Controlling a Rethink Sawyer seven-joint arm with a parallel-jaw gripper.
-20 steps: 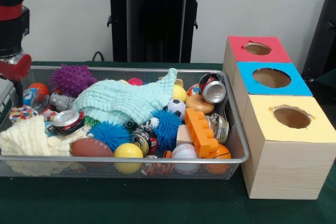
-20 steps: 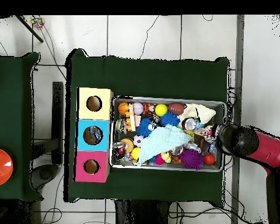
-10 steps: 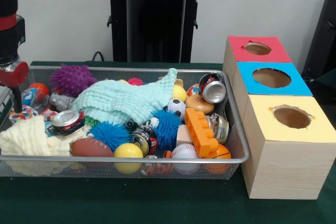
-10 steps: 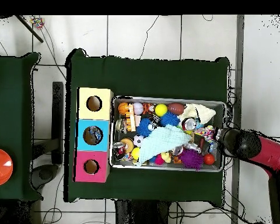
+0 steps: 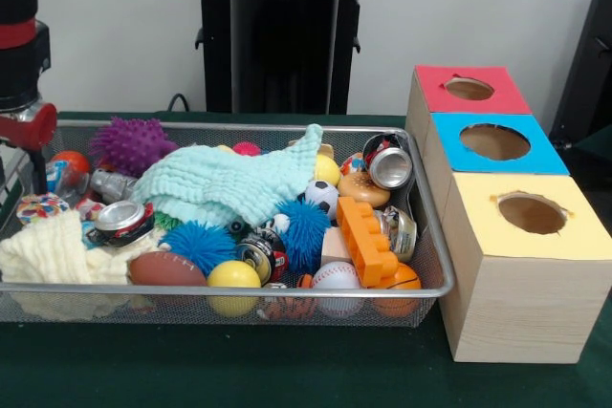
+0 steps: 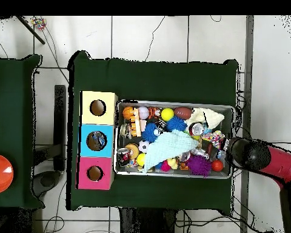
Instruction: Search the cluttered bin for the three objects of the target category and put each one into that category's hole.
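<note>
**Red-and-black arm at left edge of wire bin**

Red and black arm (image 5: 21, 35) enters at the upper left of the front frame, over the bin's left end. The pincer (image 5: 36, 171) shows only as a thin dark finger hanging below a red piece; whether it is spread or pressed together cannot be told. It holds nothing that can be seen. In the overhead frame the arm's dark end (image 6: 248, 153) sits at the right edge of the bin.

Just beside the finger: a small orange-red ball (image 5: 69, 161), and to its right a purple spiky ball (image 5: 131, 143). Below them, a crushed can (image 5: 121, 219) beside a cream knitted cloth (image 5: 53, 250) at the lower left.

Wire mesh bin (image 5: 229, 289) on the green tabletop (image 5: 220, 370) is full. A mint cloth (image 5: 239, 181) lies across the middle. Along the front: brown football (image 5: 164, 268), yellow ball (image 5: 233, 276), baseball (image 5: 336, 277), two blue spiky balls (image 5: 197, 242), orange building block (image 5: 367, 240). A second can (image 5: 389, 167) lies at the upper right of the bin.

Right of the bin, touching it, a wooden box (image 5: 507, 312) with three holes: red top (image 5: 469, 89), blue top (image 5: 494, 141), yellow top (image 5: 532, 214).
</note>
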